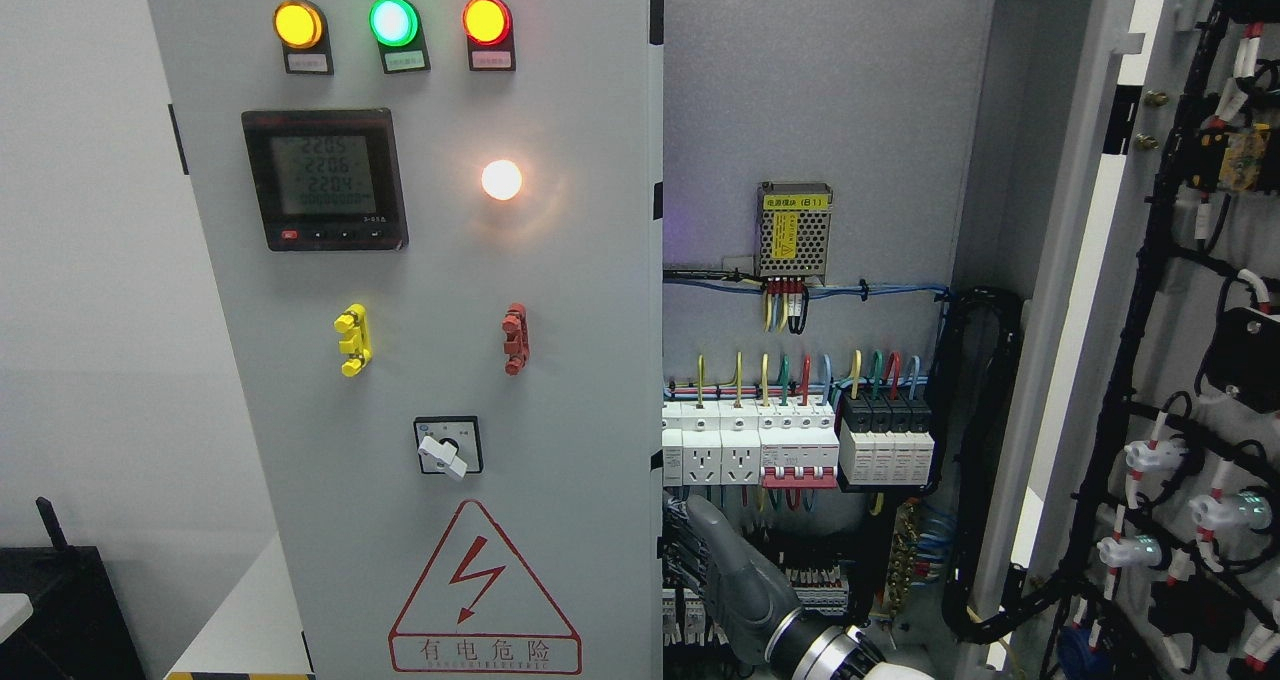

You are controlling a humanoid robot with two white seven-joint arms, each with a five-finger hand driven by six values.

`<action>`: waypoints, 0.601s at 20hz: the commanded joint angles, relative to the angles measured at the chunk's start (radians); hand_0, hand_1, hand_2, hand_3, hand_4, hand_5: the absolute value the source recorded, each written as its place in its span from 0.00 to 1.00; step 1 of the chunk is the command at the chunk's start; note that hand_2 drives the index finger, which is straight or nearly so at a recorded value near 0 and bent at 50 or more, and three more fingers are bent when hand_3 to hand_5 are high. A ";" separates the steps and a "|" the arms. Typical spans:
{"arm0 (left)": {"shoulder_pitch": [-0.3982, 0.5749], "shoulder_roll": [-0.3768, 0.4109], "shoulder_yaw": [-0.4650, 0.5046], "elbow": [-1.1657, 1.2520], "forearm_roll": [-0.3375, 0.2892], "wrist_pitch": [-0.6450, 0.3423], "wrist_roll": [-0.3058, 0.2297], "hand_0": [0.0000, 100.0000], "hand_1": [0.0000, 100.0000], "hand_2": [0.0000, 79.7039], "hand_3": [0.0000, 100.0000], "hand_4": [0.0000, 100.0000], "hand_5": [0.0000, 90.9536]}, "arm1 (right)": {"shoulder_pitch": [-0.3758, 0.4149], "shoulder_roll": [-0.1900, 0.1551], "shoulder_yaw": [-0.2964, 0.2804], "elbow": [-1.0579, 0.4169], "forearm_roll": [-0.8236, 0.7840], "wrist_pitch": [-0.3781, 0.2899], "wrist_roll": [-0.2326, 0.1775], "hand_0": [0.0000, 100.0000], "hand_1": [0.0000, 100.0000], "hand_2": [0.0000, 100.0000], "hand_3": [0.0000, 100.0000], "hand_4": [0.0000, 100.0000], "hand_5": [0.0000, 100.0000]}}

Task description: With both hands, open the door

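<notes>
Cabinet doors are standing in two different states: the left door is sitting closed and facing the camera, while the right door is swinging wide open at the right side, showing its wired inner face with black cable bundles. The right hand is reaching up from the bottom edge, its silver wrist cuff lying right of the middle and its grey palm and fingers pointing up and to the left, toward the free edge of the left door. The fingers are lying straight and pressed close together, gripping nothing; whether the fingertips are touching the door edge cannot be told, since they are showing against wiring inside the cabinet. The left arm is not showing anywhere. On the left door, yellow, green and red lamps are glowing in a row along the top, a digital meter is showing figures below them, and a rotary switch is sitting above a red lightning warning triangle. Inside the cabinet, a row of white breakers is sitting just above the hand, and a small yellow-labelled power module is hanging higher on the back panel.
</notes>
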 commanded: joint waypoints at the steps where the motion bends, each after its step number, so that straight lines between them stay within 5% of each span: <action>1: 0.000 0.000 0.000 0.000 0.020 0.000 0.000 0.00 0.00 0.00 0.00 0.03 0.00 | -0.006 -0.003 0.000 0.010 -0.033 -0.001 0.000 0.11 0.00 0.00 0.00 0.00 0.00; 6: 0.000 0.000 0.000 0.000 0.020 0.000 0.000 0.00 0.00 0.00 0.00 0.03 0.00 | -0.007 -0.001 0.001 0.010 -0.033 -0.001 0.002 0.11 0.00 0.00 0.00 0.00 0.00; 9: 0.000 0.000 0.000 0.000 0.020 0.000 0.000 0.00 0.00 0.00 0.00 0.03 0.00 | -0.007 -0.001 0.001 0.010 -0.033 -0.001 0.051 0.11 0.00 0.00 0.00 0.00 0.00; 12: 0.000 0.000 0.000 0.000 0.020 0.000 0.000 0.00 0.00 0.00 0.00 0.03 0.00 | -0.007 -0.003 0.000 0.013 -0.032 -0.001 0.054 0.11 0.00 0.00 0.00 0.00 0.00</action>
